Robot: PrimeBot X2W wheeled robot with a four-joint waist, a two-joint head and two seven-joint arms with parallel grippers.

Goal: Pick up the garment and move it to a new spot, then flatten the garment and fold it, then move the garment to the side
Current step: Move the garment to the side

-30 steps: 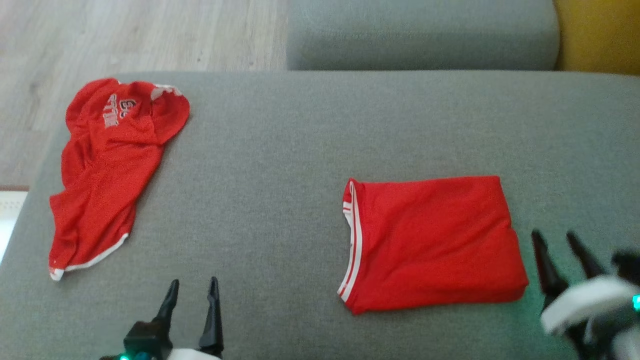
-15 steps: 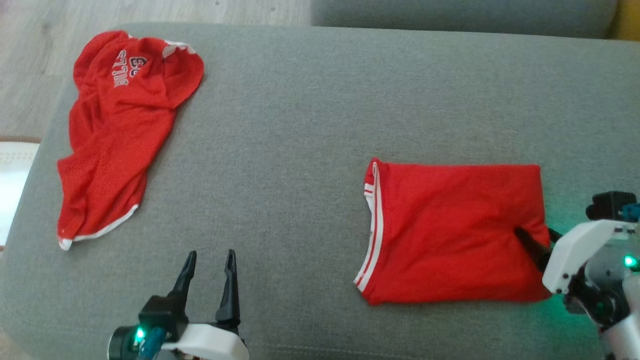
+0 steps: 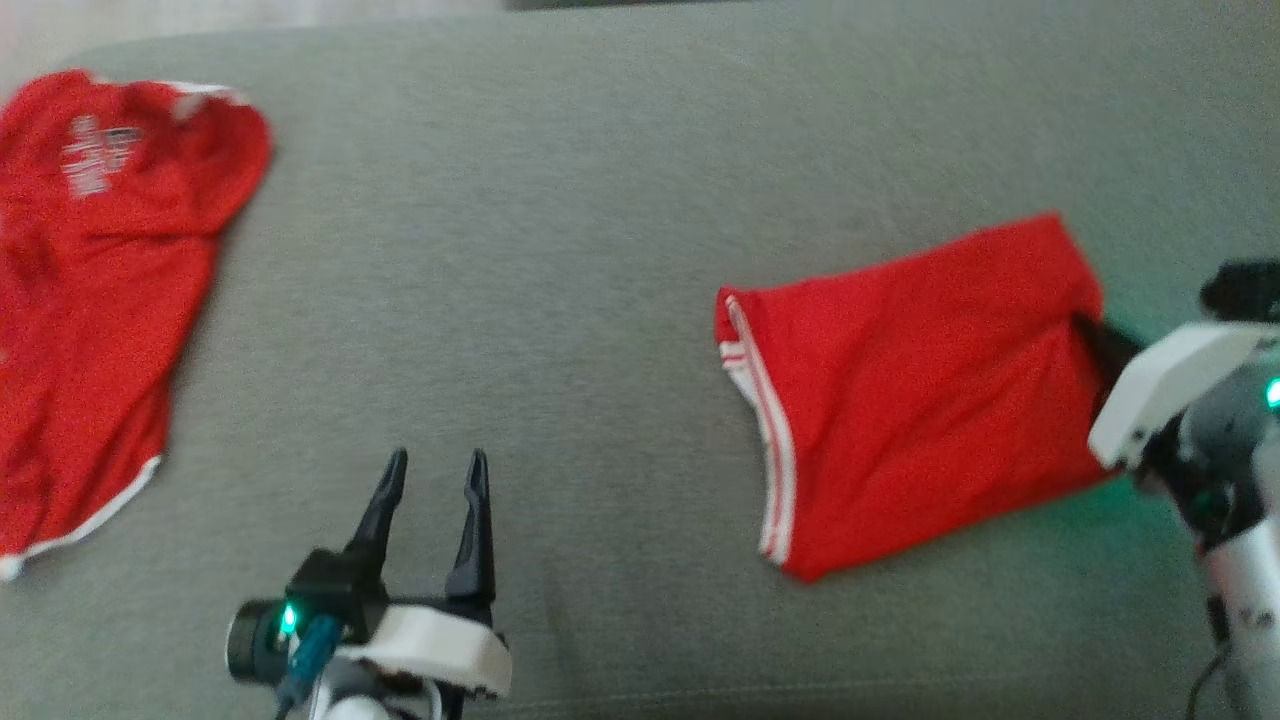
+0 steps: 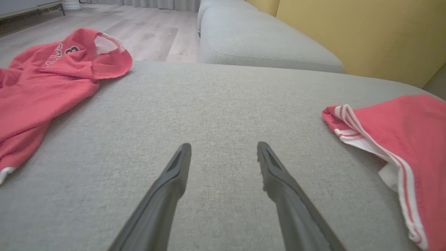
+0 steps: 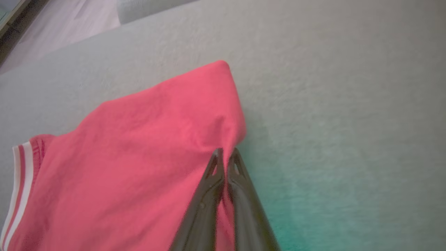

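The right tool (image 5: 226, 152) reaches in from the right, its white wrist low over the grey sofa cushion (image 3: 560, 250). Its fingers are pinched together on the right edge of the folded red garment (image 3: 900, 400), which lies on the cushion's right half. The left tool (image 3: 435, 462) hangs near the front edge, fingers spread wide and holding nothing. A crumpled red jersey (image 3: 90, 280) lies far left.

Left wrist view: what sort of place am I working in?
Most likely a home living room: the surface ahead is a grey fabric sofa seat, a second sofa cushion sits beyond it, and there is a pale wooden floor and a yellow sofa back cushion.
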